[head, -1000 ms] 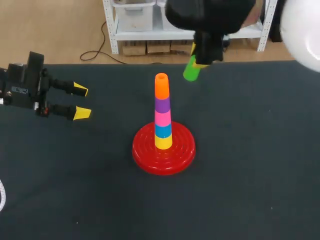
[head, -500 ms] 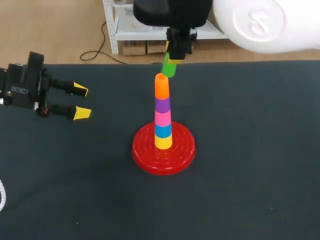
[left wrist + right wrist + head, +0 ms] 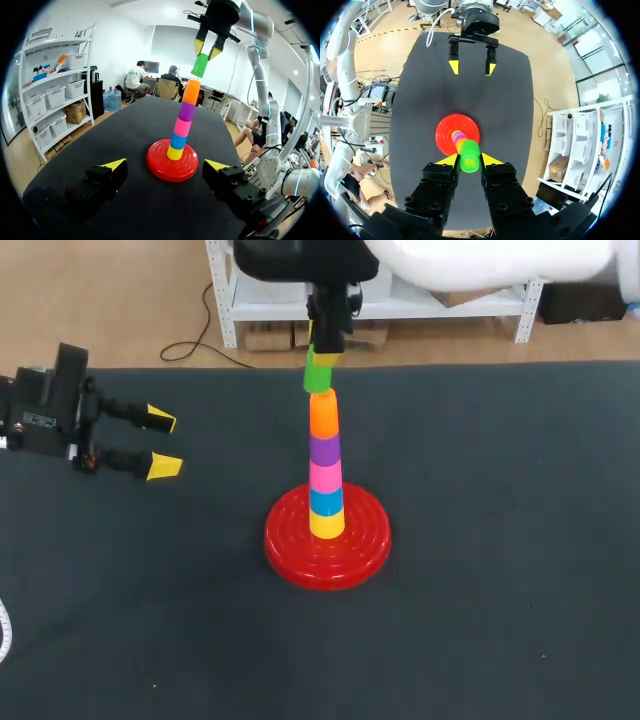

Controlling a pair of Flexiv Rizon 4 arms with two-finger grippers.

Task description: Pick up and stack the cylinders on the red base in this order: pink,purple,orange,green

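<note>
Update: since a second ago my right arm has shifted in from just right of the stack, and the green cylinder (image 3: 318, 377) it carries now sits just above the orange cylinder (image 3: 323, 415) that tops the stack. My left arm hasn't budged.

The right gripper (image 3: 322, 358) is clamped on the green piece's upper end, one yellow tip each side. The stack on the red base (image 3: 360, 550) reads yellow, blue, pink, purple, orange going up, so green is the last one.

What matters now: the target is straight down from the gripper. Green's long axis looks roughly upright, maybe leaning a touch in the left wrist view, and it seems a hair left of the orange top from the head camera. I'd guess it needs a small nudge before lowering.

The left gripper (image 3: 163, 444) is spread wide, holding nothing, well off to the left, so not a factor.

I can't tell if green's lower rim already touches orange. From the right wrist, green hides the orange top.
</note>
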